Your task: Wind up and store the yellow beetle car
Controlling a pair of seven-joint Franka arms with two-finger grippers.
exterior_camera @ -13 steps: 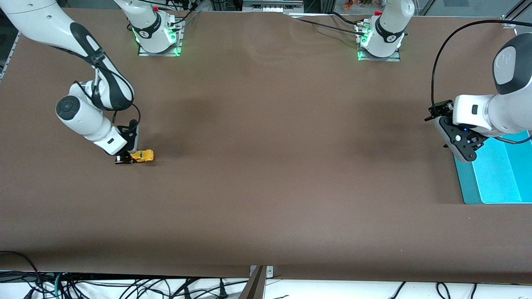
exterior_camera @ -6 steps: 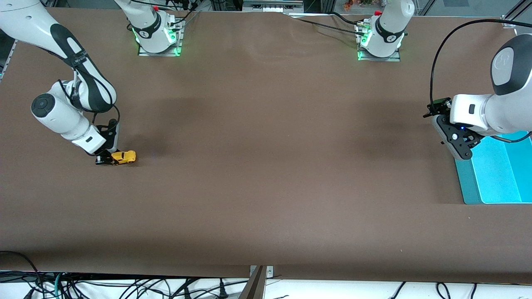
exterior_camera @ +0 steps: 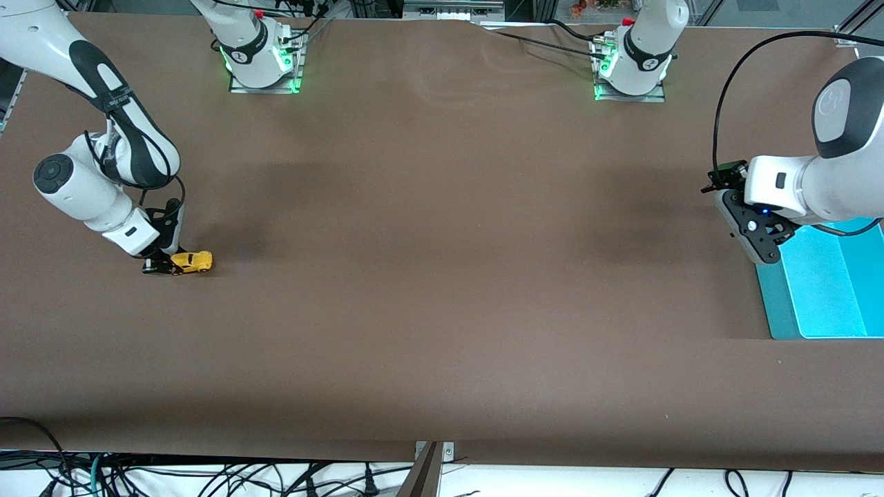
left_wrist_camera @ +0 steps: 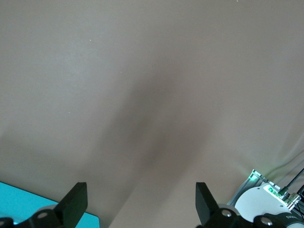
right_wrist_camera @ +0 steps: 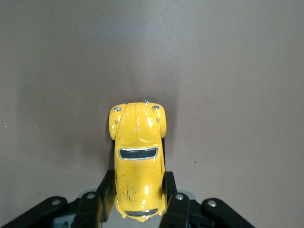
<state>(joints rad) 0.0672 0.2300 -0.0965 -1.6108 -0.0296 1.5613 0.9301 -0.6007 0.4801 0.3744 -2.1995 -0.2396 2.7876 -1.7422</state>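
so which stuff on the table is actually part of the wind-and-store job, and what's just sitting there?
In the job:
- yellow beetle car, on the table, gripped at one end by the right claw
- turquoise bin at the left arm's end

Just there:
- left claw, open, waiting above the bin's edge

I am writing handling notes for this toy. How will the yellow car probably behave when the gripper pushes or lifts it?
The yellow beetle car looks hard and glossy, so it is probably stiff but may slip between the right gripper fingers clamping its sides. It stands on the table and would likely roll if pushed lengthwise. Being small, it is probably light.
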